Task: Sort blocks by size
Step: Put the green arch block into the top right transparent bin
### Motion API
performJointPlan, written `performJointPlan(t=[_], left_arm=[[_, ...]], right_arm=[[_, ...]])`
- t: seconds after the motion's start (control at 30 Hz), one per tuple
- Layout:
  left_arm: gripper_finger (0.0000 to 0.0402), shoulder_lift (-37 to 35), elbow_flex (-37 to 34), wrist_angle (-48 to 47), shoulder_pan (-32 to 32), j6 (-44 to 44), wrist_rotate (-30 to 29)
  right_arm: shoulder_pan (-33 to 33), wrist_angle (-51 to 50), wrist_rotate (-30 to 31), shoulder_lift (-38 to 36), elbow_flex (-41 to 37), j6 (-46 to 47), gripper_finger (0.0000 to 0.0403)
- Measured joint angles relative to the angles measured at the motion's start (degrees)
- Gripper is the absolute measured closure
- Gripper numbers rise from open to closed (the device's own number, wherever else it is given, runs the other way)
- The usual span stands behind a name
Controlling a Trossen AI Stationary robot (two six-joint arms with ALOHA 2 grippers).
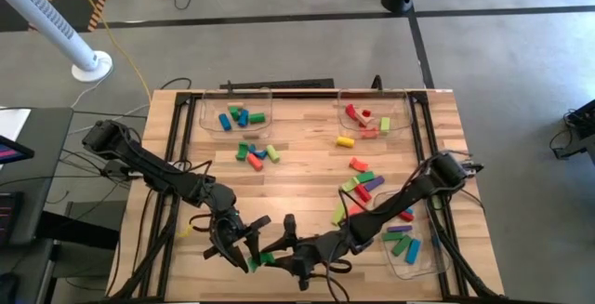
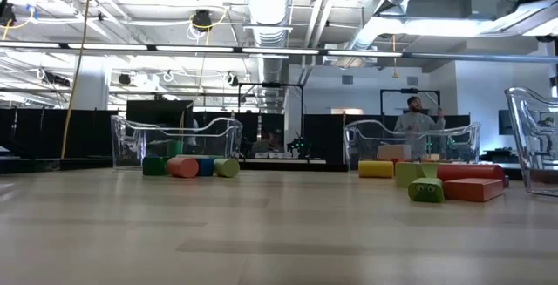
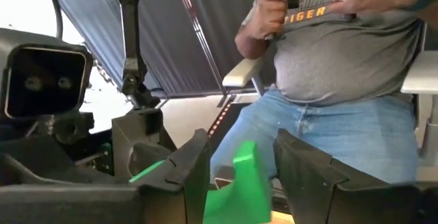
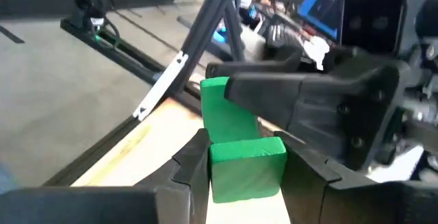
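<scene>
A green block point(image 1: 265, 259) hangs over the table, between my two grippers, which meet tip to tip. My right gripper point(image 4: 243, 148) comes from the right and is shut on it. My left gripper point(image 3: 241, 145) comes from the left and stands open, with one finger on either side of the block's other end point(image 3: 243, 183). Other blocks lie loose on the table in a left cluster point(image 1: 256, 152) and a right cluster point(image 1: 363, 185). Neither gripper shows in the low view. My right gripper pinches the green block's two long sides point(image 4: 245, 172) between its two fingers, at the end nearest its wrist. The fingers come level from the table's right and lie along the block. The block is lifted clear, and its far end point(image 4: 222, 94) reaches between the left fingers. My left gripper's fingers point(image 3: 301, 169) flank that far end with a gap on one side. Whether the other finger touches the block, I cannot tell.
Clear trays with blocks stand at the far left point(image 1: 235, 109), the far right point(image 1: 372, 111) and the near right point(image 1: 409, 245). A person point(image 3: 328, 66) stands just past the table's near edge. The middle of the tabletop point(image 1: 297, 192) is bare wood.
</scene>
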Motion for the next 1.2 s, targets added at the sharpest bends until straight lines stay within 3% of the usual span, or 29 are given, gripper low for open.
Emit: performJointPlan(t=[0.33, 0.77, 0.97, 1.2], left_arm=[[0.0247, 0.0, 0.0, 0.0, -0.1, 0.0, -0.7], [0.0246, 0.0, 0.0, -8.7, 0.0, 0.0, -11.2], [0.0246, 0.0, 0.0, -14.5, 0.0, 0.0, -14.4], [0.0246, 0.0, 0.0, -19.2, 0.0, 0.0, -15.6]], right_arm=[[2.0, -20.7, 8.8, -6.5, 0.0, 10.4, 0.0243], [4.3, -51.2, 20.6, -14.6, 0.0, 25.4, 0.0243], [2.1, -64.7, 26.9, -18.7, 0.0, 32.4, 0.0243], [-2.7, -78.8, 28.9, -23.6, 0.0, 38.9, 0.0243]])
